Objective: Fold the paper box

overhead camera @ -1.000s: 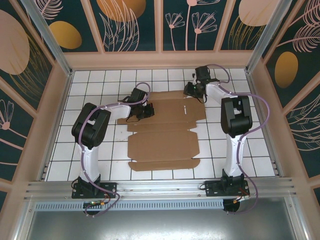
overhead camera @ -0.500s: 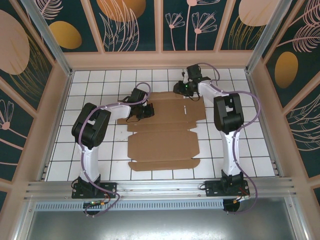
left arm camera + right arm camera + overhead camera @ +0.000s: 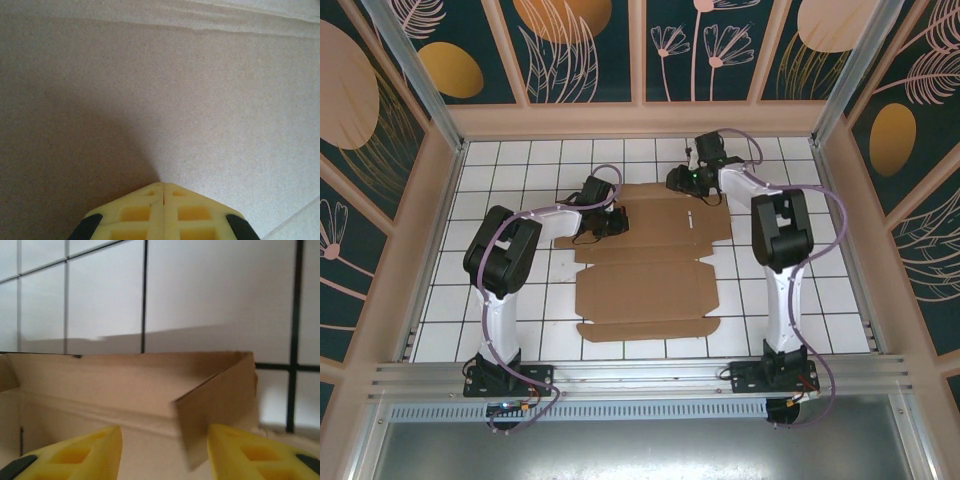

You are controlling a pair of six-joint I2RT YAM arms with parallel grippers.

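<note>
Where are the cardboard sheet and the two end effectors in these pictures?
cardboard sheet (image 3: 645, 290), overhead view, on its flat middle panel.
left end effector (image 3: 162, 186), left wrist view, where its shut yellow fingertips meet.
right end effector (image 3: 164, 432), right wrist view, midway between its parted yellow fingertips.

left claw (image 3: 612, 224) on paper box (image 3: 650, 290) | right claw (image 3: 682, 180) seemingly at far edge

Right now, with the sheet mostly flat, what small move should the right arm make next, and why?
Probably ease the right tool forward so its open fingers straddle the raised far flap of the paper box, ready to fold it. The flap stands just ahead of the fingers, with nothing gripped, and the shut left tool seems to pin the sheet's left side.
</note>
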